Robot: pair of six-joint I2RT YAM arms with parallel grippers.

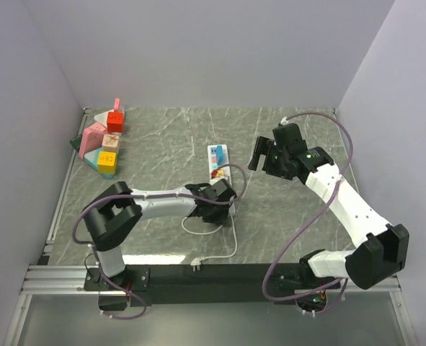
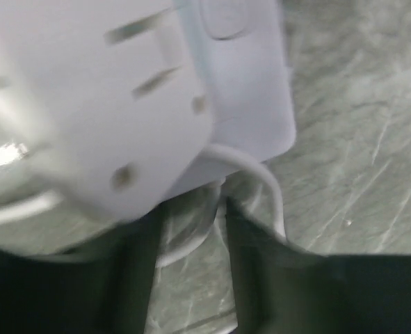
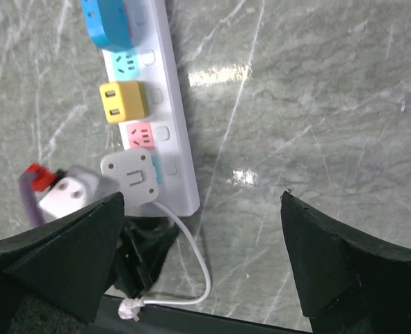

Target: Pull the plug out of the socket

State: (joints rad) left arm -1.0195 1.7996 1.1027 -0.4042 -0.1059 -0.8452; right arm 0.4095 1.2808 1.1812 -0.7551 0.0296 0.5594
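Observation:
The white power strip (image 1: 218, 160) lies mid-table and also shows in the right wrist view (image 3: 174, 104). A white square plug (image 3: 129, 174) sits at its near end, over a teal socket and offset to the left; I cannot tell how deeply it is seated. It fills the left wrist view (image 2: 101, 104), blurred and very close. My left gripper (image 1: 220, 193) is just in front of the plug, its fingers (image 2: 139, 271) apart with only table and cable between them. My right gripper (image 1: 258, 153) hovers to the right of the strip, wide open (image 3: 202, 202) and empty.
A blue plug (image 3: 108, 21) and a yellow adaptor (image 3: 122, 101) are in the strip's farther sockets. The strip's white cable (image 1: 231, 238) loops towards the near edge. Coloured toy blocks (image 1: 104, 140) stand at the back left. Walls close in on three sides.

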